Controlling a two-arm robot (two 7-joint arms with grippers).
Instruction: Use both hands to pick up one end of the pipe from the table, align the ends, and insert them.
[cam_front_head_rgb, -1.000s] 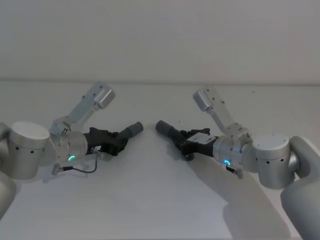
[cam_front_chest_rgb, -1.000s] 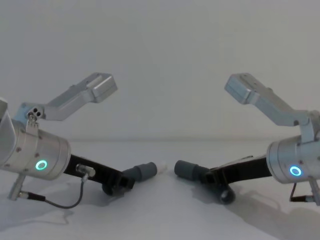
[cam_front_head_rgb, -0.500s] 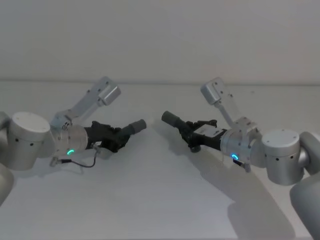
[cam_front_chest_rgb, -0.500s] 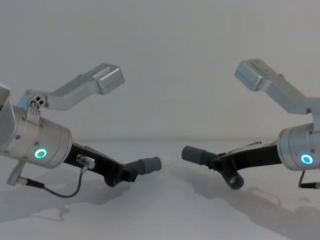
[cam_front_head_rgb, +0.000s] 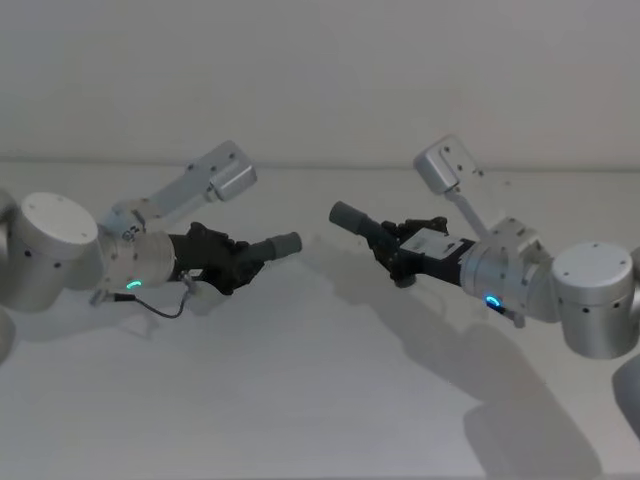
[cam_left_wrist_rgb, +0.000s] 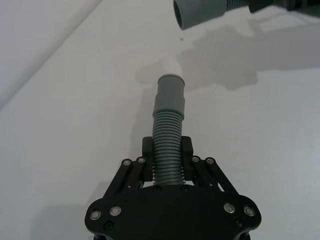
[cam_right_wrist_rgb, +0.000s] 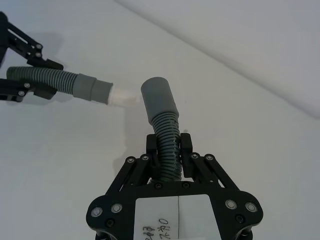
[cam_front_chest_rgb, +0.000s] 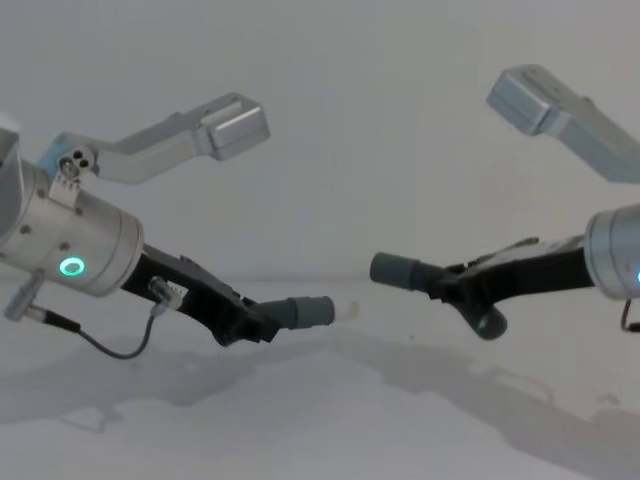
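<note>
Gripping two pipe pieces (cam_front_head_rgb: 280, 244) (cam_front_head_rgb: 350, 216), left gripper (cam_front_head_rgb: 240, 263) faces right gripper (cam_front_head_rgb: 396, 251).

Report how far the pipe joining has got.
Done: the left gripper is shut on the left pipe piece and the right gripper on the right pipe piece, both off the table. In hand: the left cuff and right cuff face each other across a gap, the right one higher. Left: lining them up and inserting.
</note>
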